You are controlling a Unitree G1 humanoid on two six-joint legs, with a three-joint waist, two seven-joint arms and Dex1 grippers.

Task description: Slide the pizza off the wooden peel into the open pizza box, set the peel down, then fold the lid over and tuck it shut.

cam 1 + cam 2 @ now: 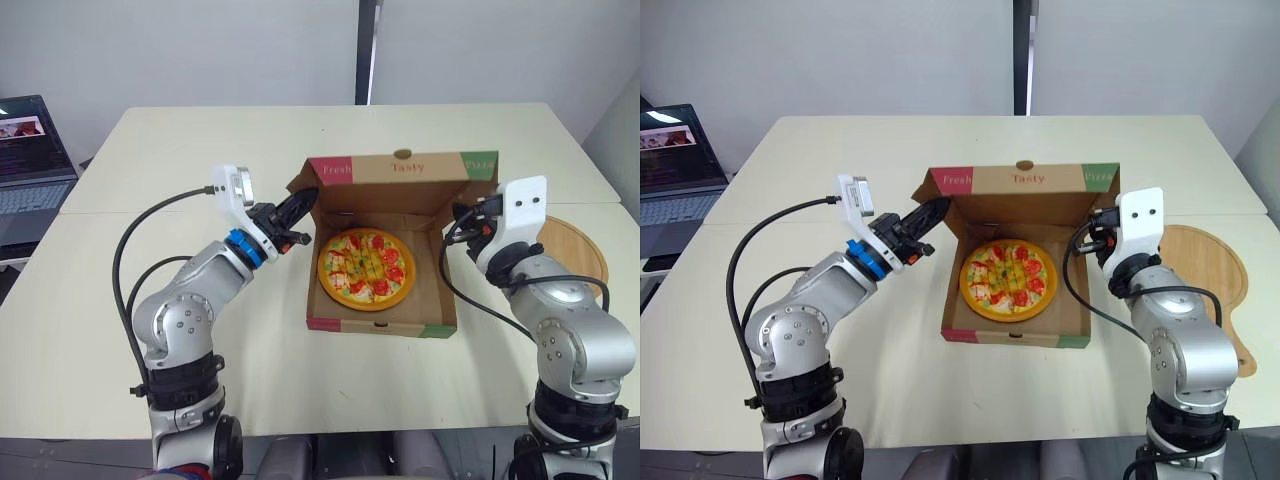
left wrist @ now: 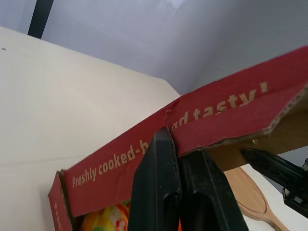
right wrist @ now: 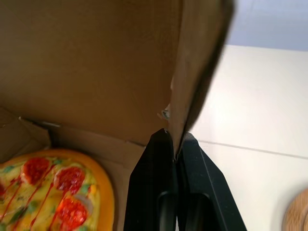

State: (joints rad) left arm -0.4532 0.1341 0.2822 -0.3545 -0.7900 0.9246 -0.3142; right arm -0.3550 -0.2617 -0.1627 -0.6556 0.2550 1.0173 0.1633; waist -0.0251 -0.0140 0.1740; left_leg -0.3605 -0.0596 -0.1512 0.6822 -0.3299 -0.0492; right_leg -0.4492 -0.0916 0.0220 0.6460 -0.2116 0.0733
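Note:
The pizza [image 1: 366, 268] lies flat inside the cardboard pizza box [image 1: 380, 325] in the middle of the table. The box lid [image 1: 405, 170] stands raised, its red and green front strip facing me. My left gripper [image 1: 304, 206] is shut on the lid's left side flap [image 2: 231, 122]. My right gripper [image 1: 461, 216] is shut on the lid's right side flap [image 3: 185, 77]. The round wooden peel [image 1: 575, 245] rests flat on the table to the right of the box, partly behind my right arm.
A laptop [image 1: 30, 160] sits open at the far left, off the table's corner. A seam [image 1: 150, 212] runs across the table where two tabletops meet. Bare tabletop lies in front of the box and behind it.

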